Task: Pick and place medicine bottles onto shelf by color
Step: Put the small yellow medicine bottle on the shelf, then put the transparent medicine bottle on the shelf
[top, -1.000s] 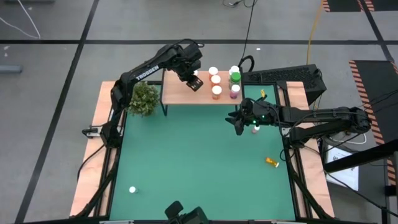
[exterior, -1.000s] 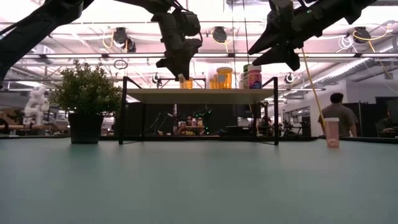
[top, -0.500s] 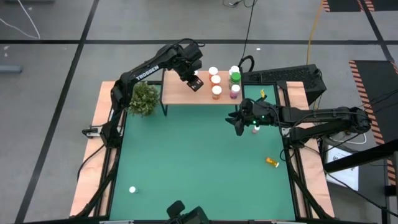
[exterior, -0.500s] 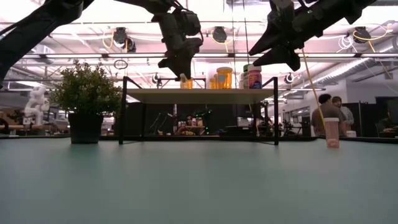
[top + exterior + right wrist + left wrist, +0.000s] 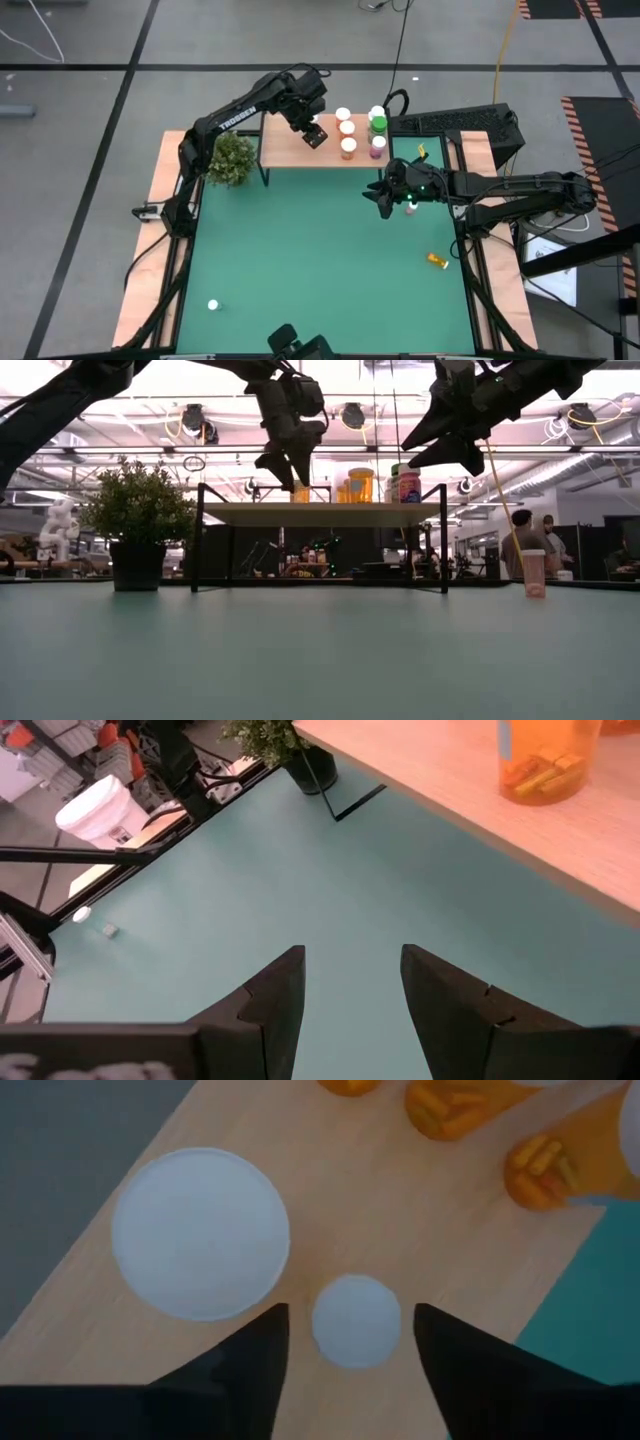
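Left pincer (image 5: 315, 136) hovers above the low light-wood shelf on black legs (image 5: 290, 152), fingers spread, straddling a small white-capped bottle (image 5: 356, 1321) standing on the board beside a larger white cap (image 5: 200, 1232); nothing gripped. Right pincer (image 5: 383, 203) hangs open and empty over the green bench (image 5: 300, 260), near a pink bottle (image 5: 410, 208).

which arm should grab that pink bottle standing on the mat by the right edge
The right arm. Its open gripper hovers just beside the pink bottle, while the left gripper is open over the shelf, around a small white cap.
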